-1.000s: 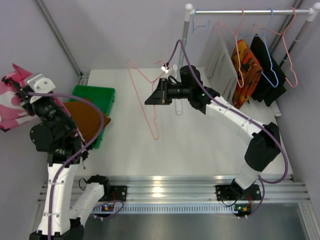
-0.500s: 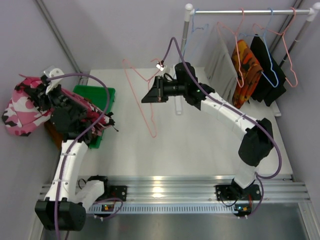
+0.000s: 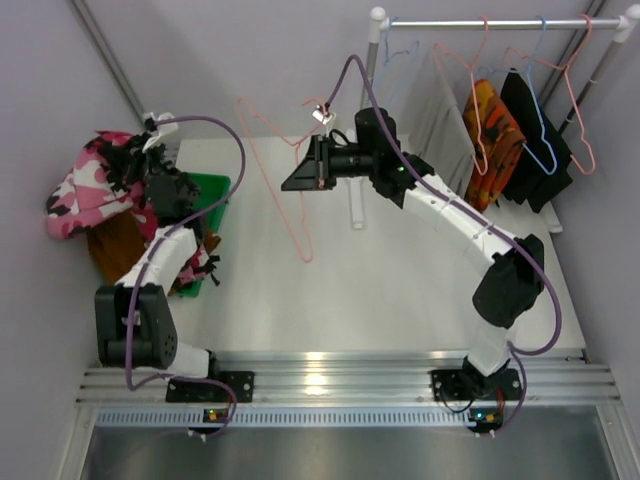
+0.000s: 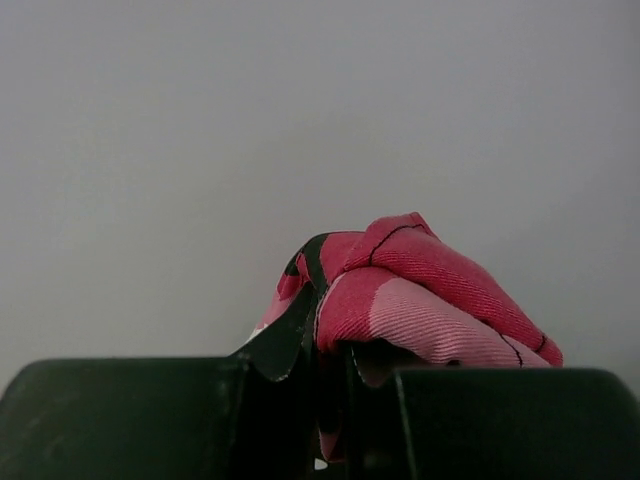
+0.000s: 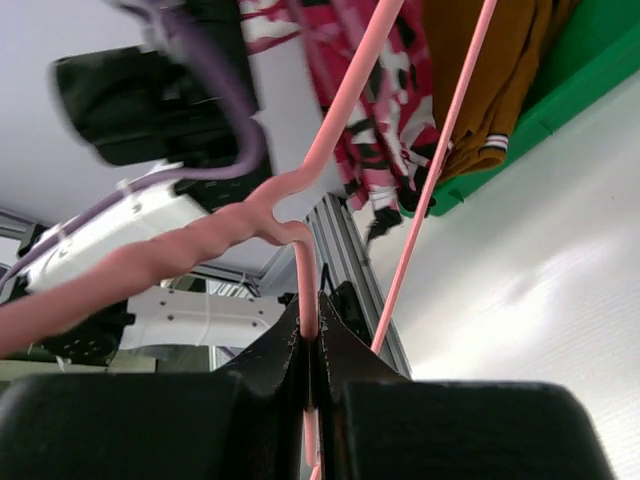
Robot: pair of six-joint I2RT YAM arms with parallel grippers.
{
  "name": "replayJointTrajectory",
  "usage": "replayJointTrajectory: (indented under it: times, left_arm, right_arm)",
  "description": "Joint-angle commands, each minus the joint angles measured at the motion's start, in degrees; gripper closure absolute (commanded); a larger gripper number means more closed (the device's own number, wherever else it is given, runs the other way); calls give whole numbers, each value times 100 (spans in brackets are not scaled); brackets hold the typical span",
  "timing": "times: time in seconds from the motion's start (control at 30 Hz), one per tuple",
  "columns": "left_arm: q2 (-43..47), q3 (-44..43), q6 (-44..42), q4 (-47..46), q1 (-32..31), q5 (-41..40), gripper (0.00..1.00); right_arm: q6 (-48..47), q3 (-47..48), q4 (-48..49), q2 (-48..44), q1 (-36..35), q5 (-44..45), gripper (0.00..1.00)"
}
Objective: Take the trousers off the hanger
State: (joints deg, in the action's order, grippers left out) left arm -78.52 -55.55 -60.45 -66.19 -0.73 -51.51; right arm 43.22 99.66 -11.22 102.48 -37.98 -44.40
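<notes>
My left gripper (image 3: 128, 168) is shut on the pink floral trousers (image 3: 85, 185) and holds them up at the far left, over the green bin (image 3: 205, 190); the cloth bunches between the jaws in the left wrist view (image 4: 400, 300). The mustard-brown trousers (image 3: 112, 245) hang over the bin's left side. My right gripper (image 3: 300, 175) is shut on the bare pink hanger (image 3: 290, 190) and holds it above the table's middle; the wire sits between the jaws in the right wrist view (image 5: 305, 290), with the pink trousers (image 5: 360, 110) and the mustard trousers (image 5: 500, 70) behind.
A clothes rail (image 3: 500, 22) stands at the back right with several empty wire hangers, an orange patterned garment (image 3: 490, 140) and a black garment (image 3: 535, 135). The white table (image 3: 400, 290) lies below. An aluminium rail (image 3: 330, 375) runs along the near edge.
My left arm has swung from the far left edge towards the bin, carrying the pink trousers with it. My right gripper has drifted slightly left and up with the hanger.
</notes>
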Motion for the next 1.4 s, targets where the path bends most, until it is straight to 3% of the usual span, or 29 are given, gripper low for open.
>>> replayJointTrajectory:
  times: [0.0,0.13,0.3,0.4,0.43,0.47,0.6,0.73,0.77,0.93,1.1,1.23,1.37]
  left_arm:
    - [-829,-517,-213,-1429,186,693,100]
    - [-2113,-1010,-240,-1941,187,844,100]
    - [-2897,-941,795,-1433,100,783,100]
    - [-2643,-502,1946,-319,47,730,100]
    - [-2311,-275,2323,546,-75,843,100]
    - [-2125,-177,3101,1077,-111,1018,100]
    - [-1369,-70,4750,3503,-111,2037,97]
    - [-1209,-184,5639,4921,-103,2680,63]
    - [-1218,-237,5901,5141,-68,2829,45]
    - [-850,-606,6396,6275,29,3339,2]
    - [491,-949,6352,7145,29,4374,1]
    - [1346,-1291,6317,7927,196,5113,1]
    - [1813,-1564,6405,8910,196,5754,1]
  right_arm:
    - [37,519,85,18,194,-288,100]
    - [20,721,77,-52,343,-533,100]
    - [-235,634,-2,-385,440,-692,100]
    - [-568,573,-274,-693,449,-701,100]
    - [-752,546,-345,-842,458,-701,100]
    - [-823,529,-398,-922,484,-701,100]
    - [-895,423,-477,-1203,563,-701,100]
    - [-894,397,-486,-1423,625,-728,100]
    - [-903,388,-486,-1467,633,-728,100]
    - [-1105,336,-749,-1896,713,-693,100]
    - [-1070,-514,-785,-2652,1107,-675,100]
    - [-1122,-1412,-776,-3766,1591,-666,100]
    - [-1579,-1879,-1355,-4612,2248,-543,100]
